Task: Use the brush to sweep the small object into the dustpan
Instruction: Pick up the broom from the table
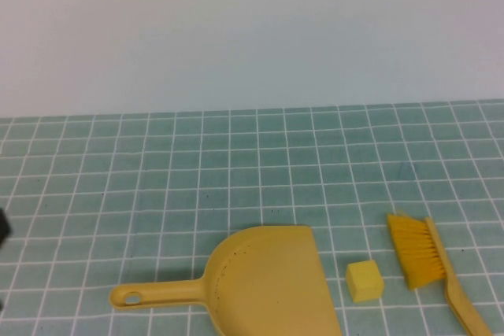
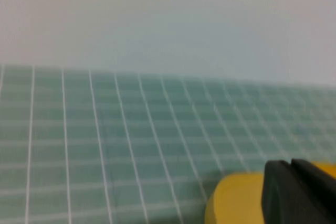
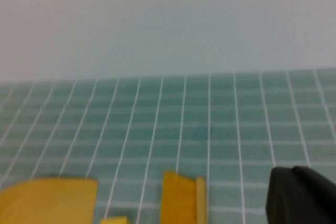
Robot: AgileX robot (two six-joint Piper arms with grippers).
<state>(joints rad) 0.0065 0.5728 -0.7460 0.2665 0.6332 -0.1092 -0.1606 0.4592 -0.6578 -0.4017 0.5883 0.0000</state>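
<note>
- The dustpan (image 1: 272, 281) lies flat on the green tiled tabletop (image 1: 157, 171), near the front edge, with its long handle pointing left.
- The small object (image 1: 365, 281) is a pale yellow cube. It sits just to the right of the dustpan, close to it but not touching.
- The brush (image 1: 429, 269) lies to the right of the cube, with its orange bristles toward the far side and its handle running to the near right.
- The left tool (image 2: 299, 190) shows only as a dark piece in the left wrist view, close to the yellow dustpan. It is clenched.
- The right tool (image 3: 302, 195) is also just a dark piece in the right wrist view, near the brush. It is clenched too.
- Neither tool looks to be grasping anything, so the sweeping has likely not begun.
- What could go wrong: the cube sits in front of the dustpan's open mouth, but a push might still bump it against the wall and past the pan.
- The cube is small and light, so a fast sweep could flick it off the tabletop.
- The dustpan may slide away if nothing holds its handle.
</note>
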